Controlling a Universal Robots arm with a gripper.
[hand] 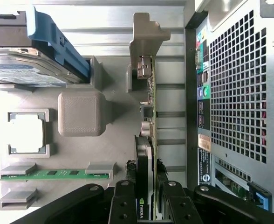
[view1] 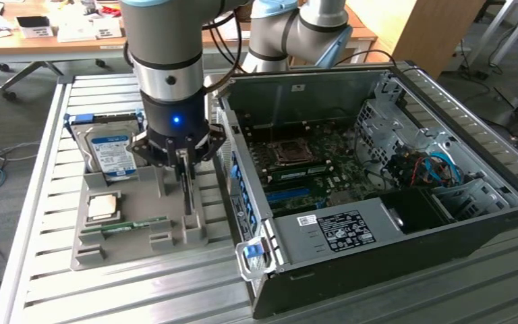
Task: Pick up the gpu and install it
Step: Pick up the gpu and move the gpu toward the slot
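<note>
End effector (hand: 148, 198) pinching upright green, black-coolered gpu (hand: 145, 156) in grey plastic holder (hand: 110, 79); thin edge grip could tilt, jam.

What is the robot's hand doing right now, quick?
Hand: closed on the gpu, which stands on edge in the gray holder.
</note>
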